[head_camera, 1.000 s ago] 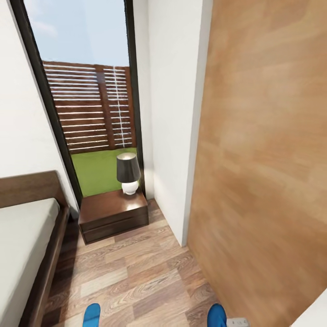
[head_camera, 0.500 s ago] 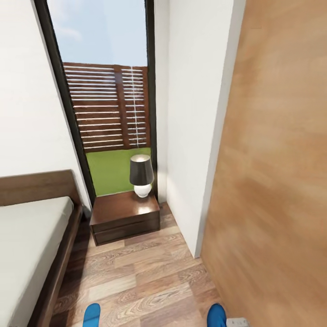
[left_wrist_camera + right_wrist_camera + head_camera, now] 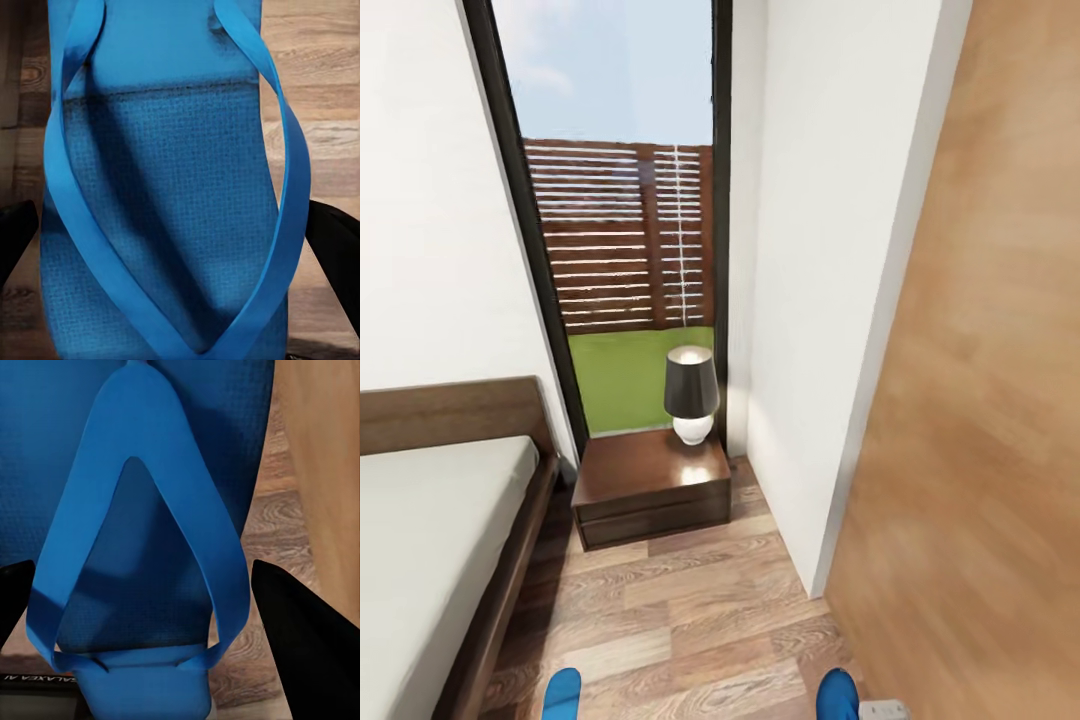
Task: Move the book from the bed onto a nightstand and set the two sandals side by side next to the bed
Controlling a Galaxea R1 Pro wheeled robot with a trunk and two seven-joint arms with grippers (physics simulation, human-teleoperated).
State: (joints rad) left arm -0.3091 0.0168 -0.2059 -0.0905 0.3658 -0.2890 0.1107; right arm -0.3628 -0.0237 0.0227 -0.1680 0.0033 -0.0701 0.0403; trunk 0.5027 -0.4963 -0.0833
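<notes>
Ahead of you in the head view stands a nightstand [image 3: 653, 487] under the tall window [image 3: 622, 215], with a small lamp [image 3: 691, 394] on its top toward the right rear corner. The bed [image 3: 435, 540] runs along your left, its headboard against the white wall, and the nightstand sits just beside that frame on the wood floor [image 3: 680, 620]. A pale wooden panel [image 3: 980, 400] rises on your right.

You have one sandal in each arm. The left sandal [image 3: 161, 195] lies between the dark fingers [image 3: 15, 236] of your left gripper [image 3: 176, 240], strap side facing the camera; its blue tip shows low in the head view. The right sandal [image 3: 142, 517] sits likewise in your right gripper [image 3: 161, 615]. On both sides the jaws press against the strap's outer sides, clamped on the sandal.
</notes>
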